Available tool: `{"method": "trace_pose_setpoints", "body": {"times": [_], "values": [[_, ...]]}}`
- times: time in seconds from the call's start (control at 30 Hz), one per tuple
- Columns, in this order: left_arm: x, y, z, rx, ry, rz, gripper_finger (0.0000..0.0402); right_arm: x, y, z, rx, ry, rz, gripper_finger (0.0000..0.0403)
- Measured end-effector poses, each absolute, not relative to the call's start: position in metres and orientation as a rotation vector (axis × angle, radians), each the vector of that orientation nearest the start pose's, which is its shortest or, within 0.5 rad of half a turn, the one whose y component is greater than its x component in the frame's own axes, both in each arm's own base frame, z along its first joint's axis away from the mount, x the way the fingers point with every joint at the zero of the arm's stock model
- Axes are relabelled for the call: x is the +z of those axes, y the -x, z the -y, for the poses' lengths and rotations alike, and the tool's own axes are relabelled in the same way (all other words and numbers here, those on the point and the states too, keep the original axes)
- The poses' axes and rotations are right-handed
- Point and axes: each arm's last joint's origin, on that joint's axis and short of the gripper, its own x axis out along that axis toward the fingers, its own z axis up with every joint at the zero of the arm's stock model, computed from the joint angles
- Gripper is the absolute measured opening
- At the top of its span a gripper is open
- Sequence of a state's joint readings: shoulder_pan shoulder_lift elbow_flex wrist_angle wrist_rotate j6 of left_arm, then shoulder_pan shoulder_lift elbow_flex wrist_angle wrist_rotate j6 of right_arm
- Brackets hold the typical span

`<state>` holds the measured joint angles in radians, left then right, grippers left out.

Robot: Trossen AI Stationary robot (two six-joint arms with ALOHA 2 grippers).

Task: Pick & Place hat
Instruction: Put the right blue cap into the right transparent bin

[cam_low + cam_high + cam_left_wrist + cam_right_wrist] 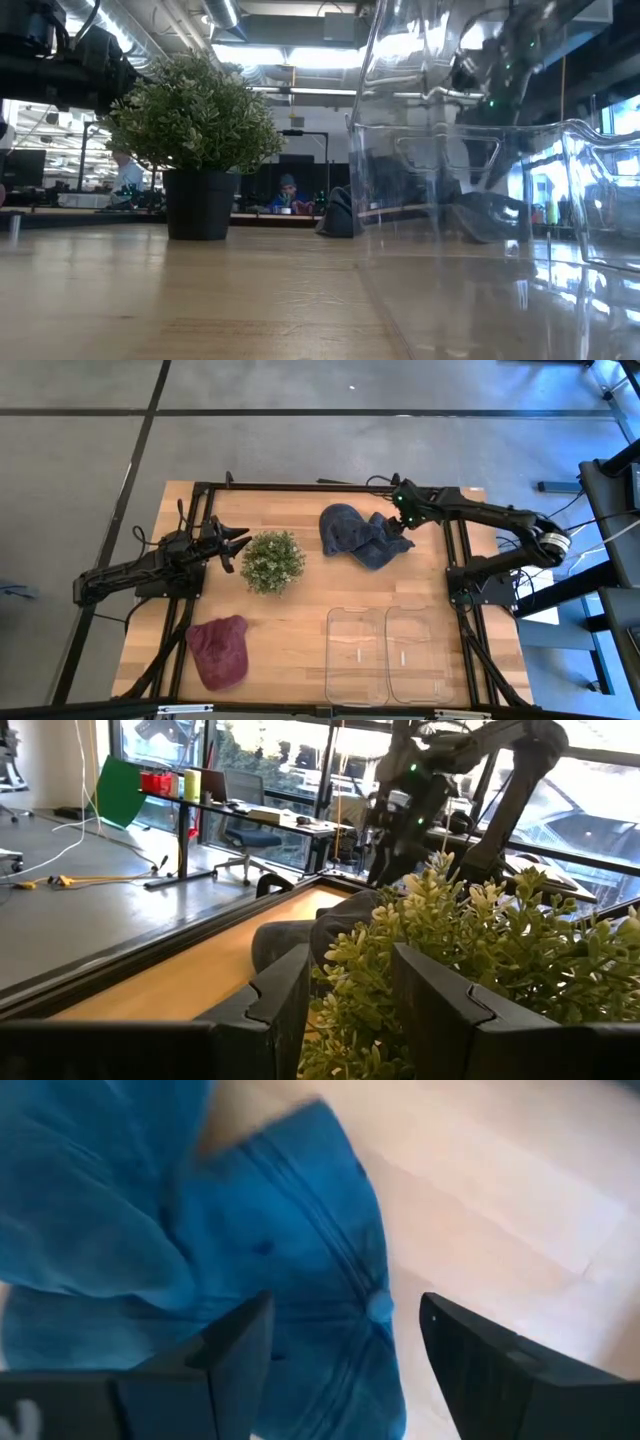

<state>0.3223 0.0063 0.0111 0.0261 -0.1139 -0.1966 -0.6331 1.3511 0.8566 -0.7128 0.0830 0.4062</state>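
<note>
The right gripper (340, 1350) hangs with its two dark fingers (240, 1345) spread wide apart directly over a soft blue cap (300, 1260), holding nothing; ribbed seams run across the crumpled cloth to a small button at the crown, which sits in the gap between the fingers. From above, the same gripper (402, 522) stands over the edge of the blue cap (358, 535), a rumpled heap at the far side of the pale wooden table (300, 620).

The left gripper (232, 544) waits near the table's left edge, its blocky black fingers (275, 1005) apart and empty, with the leafy sprigs of a small potted plant (272, 561) just in front of them. Its pot (200, 203) is dark and round.

Nearer the front edge lies a limp dark-red cap (220, 650). Two clear plastic bins (388, 650) with rounded corners sit side by side, touching, between the red cap and the right arm's base. No writing is legible.
</note>
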Motion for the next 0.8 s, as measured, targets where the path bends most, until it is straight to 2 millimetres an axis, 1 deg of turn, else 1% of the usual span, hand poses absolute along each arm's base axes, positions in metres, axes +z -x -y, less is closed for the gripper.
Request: {"method": "trace_pose_setpoints", "body": {"times": [0.27,0.43,0.63,0.8], "values": [[0.169,-0.091,-0.034,0.432,0.19,0.074,0.0136,0.171,-0.203,0.152,-0.888,-0.696,-1.197,0.0252],[0.169,-0.091,-0.034,0.432,0.19,0.074,0.0136,0.152,-0.213,0.16,-0.903,-0.669,-1.21,0.0237],[0.169,-0.091,-0.034,0.432,0.19,0.074,0.0136,0.133,-0.219,0.165,-0.89,-0.664,-1.255,0.0192],[0.169,-0.091,-0.034,0.431,0.19,0.074,0.0136,0.127,-0.22,0.165,-0.864,-0.651,-1.287,0.013]]}}
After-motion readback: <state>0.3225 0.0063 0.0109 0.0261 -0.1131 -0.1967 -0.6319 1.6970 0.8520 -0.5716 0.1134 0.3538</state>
